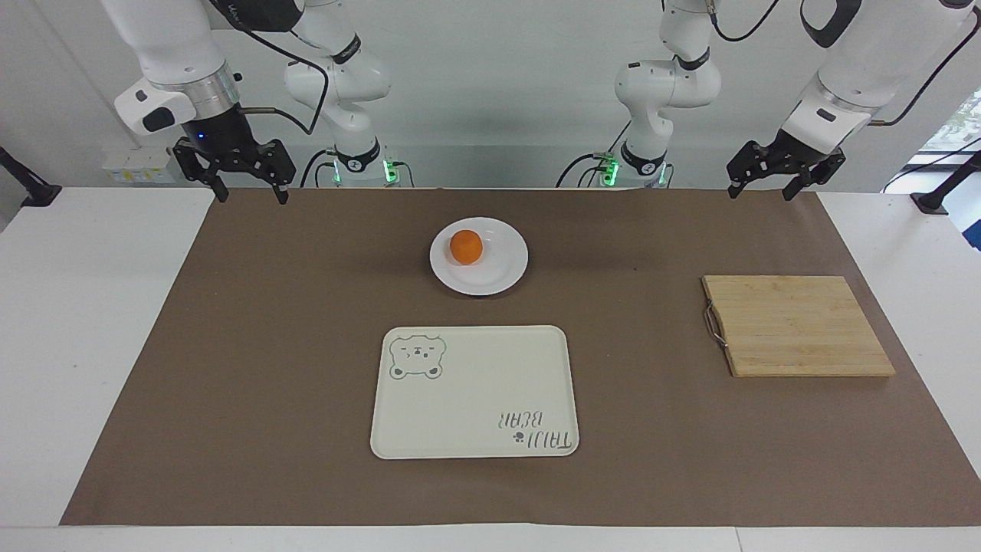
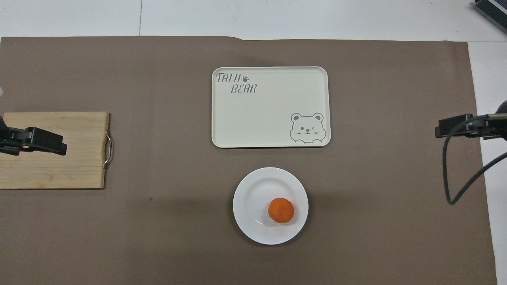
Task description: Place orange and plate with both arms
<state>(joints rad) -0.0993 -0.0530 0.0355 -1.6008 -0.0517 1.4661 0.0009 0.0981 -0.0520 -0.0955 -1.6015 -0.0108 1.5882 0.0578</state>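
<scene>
The orange (image 1: 466, 247) (image 2: 281, 210) rests on the white plate (image 1: 503, 267) (image 2: 253, 194), off-centre toward the right arm's end. The plate sits on the brown mat, nearer to the robots than the cream bear tray (image 1: 475, 391) (image 2: 269, 107). My right gripper (image 1: 252, 196) (image 2: 455, 126) hangs open and empty in the air over the mat's corner at the right arm's end. My left gripper (image 1: 759, 194) (image 2: 43, 141) hangs open and empty over the mat's corner at the left arm's end, well apart from the plate.
A wooden cutting board (image 1: 797, 326) (image 2: 75, 166) with a metal handle lies at the left arm's end of the mat. In the overhead view the raised left gripper overlaps it. A black cable (image 2: 449, 170) loops down from the right arm.
</scene>
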